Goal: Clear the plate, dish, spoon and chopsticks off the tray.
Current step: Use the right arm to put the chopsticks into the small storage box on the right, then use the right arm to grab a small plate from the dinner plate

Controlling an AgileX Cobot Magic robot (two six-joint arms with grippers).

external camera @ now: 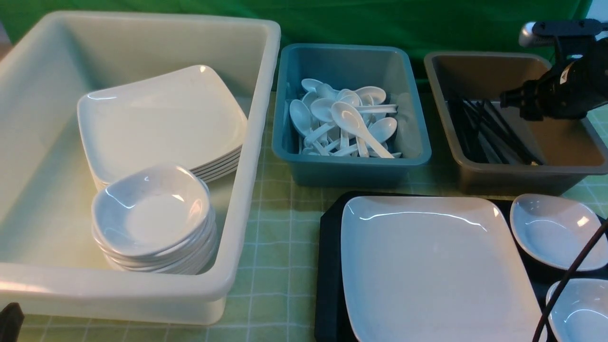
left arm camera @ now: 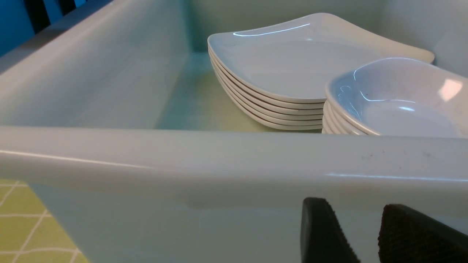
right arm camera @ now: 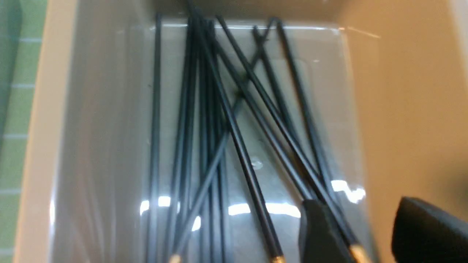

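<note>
The large white plate (external camera: 427, 266) lies on the black tray (external camera: 327, 266) at the front right. Two small white dishes (external camera: 555, 232) (external camera: 579, 308) sit beside it on the tray's right side. Several black chopsticks (external camera: 489, 133) (right arm camera: 219, 109) lie loose in the brown tub (external camera: 570, 152). My right gripper (external camera: 513, 102) (right arm camera: 360, 204) hangs open over them, holding nothing. White spoons (external camera: 346, 118) are piled in the teal tub (external camera: 294, 156). My left gripper (left arm camera: 354, 204) is open and empty, just outside the cream tub's near wall (left arm camera: 219, 160).
The cream tub (external camera: 247, 190) at the left holds a stack of square plates (external camera: 161, 118) and a stack of small bowls (external camera: 152, 209). A dark cable (external camera: 570, 280) crosses in front of the tray's right side. Green checked cloth covers the table.
</note>
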